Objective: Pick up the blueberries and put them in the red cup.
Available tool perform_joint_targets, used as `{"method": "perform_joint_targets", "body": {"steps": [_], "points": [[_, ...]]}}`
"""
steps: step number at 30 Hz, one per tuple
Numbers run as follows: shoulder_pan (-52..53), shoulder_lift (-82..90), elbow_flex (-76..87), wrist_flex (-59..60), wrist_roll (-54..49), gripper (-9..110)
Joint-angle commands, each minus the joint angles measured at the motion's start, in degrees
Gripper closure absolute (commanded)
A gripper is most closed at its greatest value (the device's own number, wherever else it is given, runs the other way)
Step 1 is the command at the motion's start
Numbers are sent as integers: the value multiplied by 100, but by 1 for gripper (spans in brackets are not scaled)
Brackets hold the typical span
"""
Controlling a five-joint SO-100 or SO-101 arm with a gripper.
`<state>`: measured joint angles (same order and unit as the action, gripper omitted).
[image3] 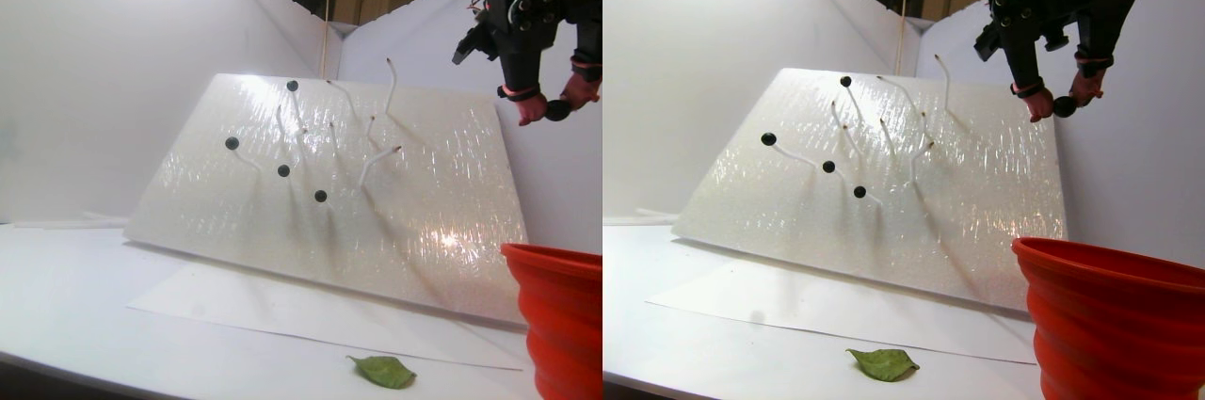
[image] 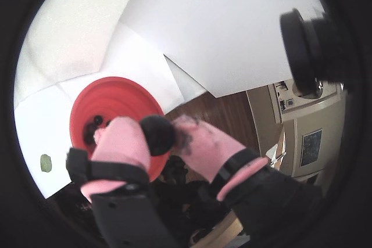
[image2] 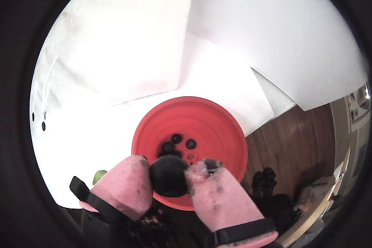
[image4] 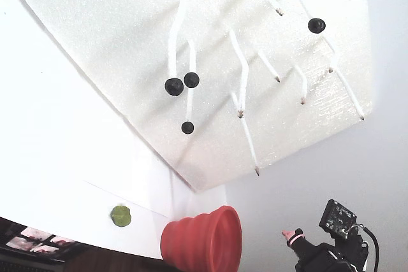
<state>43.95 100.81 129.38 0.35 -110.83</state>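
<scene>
Gripper (image2: 170,173) pinches one berry (image2: 168,175) tight between its pink pads, right above the cup (image2: 224,143). Berries sit inside the cup; four more hang on the foam board (image3: 424,193).

I pinch one small matte black-blue berry (image2: 168,176) between my pink fingertips (image2: 127,183), above the ribbed red rubbery cup (image2: 224,143). Several berries (image2: 176,139) lie inside it. Four more (image4: 174,86) sit on white stems.

White worktop (image3: 75,306) carrying a sheet of paper (image3: 282,311), a green leaf (image3: 383,371), the red cup (image3: 560,315) and a leaning foam board (image3: 377,193).
</scene>
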Motion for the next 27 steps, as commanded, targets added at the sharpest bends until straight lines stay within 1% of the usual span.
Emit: {"method": "perform_joint_targets", "body": {"steps": [1, 8, 27], "points": [[237, 404, -105, 0, -70, 90], [255, 448, 0, 0, -79, 85], [-668, 1204, 237, 185, 378, 86]]}}
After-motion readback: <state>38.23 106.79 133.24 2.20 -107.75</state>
